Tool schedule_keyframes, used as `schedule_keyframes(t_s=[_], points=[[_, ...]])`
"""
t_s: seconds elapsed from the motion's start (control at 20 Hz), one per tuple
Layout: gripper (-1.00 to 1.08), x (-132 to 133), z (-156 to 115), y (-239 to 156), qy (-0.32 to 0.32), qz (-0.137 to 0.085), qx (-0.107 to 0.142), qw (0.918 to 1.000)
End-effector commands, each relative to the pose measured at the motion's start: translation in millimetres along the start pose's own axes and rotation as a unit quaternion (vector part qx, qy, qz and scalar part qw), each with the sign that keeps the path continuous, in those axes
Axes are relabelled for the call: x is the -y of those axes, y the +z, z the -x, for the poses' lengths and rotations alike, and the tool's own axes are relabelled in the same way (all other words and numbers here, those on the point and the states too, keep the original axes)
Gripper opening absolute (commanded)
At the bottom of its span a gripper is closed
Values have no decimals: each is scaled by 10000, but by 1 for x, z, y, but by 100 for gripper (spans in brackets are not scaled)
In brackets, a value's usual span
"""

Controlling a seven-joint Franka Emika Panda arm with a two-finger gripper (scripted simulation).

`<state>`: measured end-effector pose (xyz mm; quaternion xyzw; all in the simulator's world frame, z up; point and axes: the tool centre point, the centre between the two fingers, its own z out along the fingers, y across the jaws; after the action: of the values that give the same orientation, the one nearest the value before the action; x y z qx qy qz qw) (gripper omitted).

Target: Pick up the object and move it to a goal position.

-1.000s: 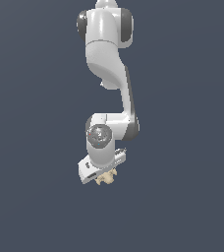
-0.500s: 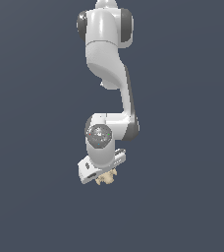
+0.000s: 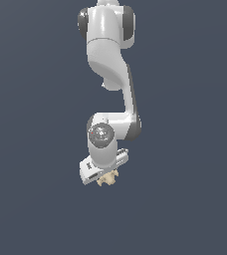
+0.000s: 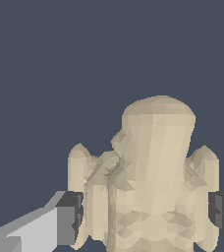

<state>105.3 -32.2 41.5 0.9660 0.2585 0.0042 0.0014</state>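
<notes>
The hand [image 3: 104, 175] had the lumpy tan object [image 4: 148, 192] pinched between its dark pads [image 4: 70, 224], hanging right under the white arm [image 3: 108, 60].

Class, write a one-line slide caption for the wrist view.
Beige knobbly object sits clamped between the pincer and its dark pads against plain grey.

I could read no text, label, brand, number or sign anywhere in either view. The arm's white casing [image 3: 105, 45] carried no legible marking, and the dark background was plain.
</notes>
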Motion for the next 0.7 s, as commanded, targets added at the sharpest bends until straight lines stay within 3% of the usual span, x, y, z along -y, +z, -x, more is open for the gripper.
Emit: schedule_keyframes(t_s=[0.0, 0.65], points=[[-100, 3, 2, -6, -1, 3, -4, 10000], [-100, 40, 27, -71, -2, 3, 6, 10000]])
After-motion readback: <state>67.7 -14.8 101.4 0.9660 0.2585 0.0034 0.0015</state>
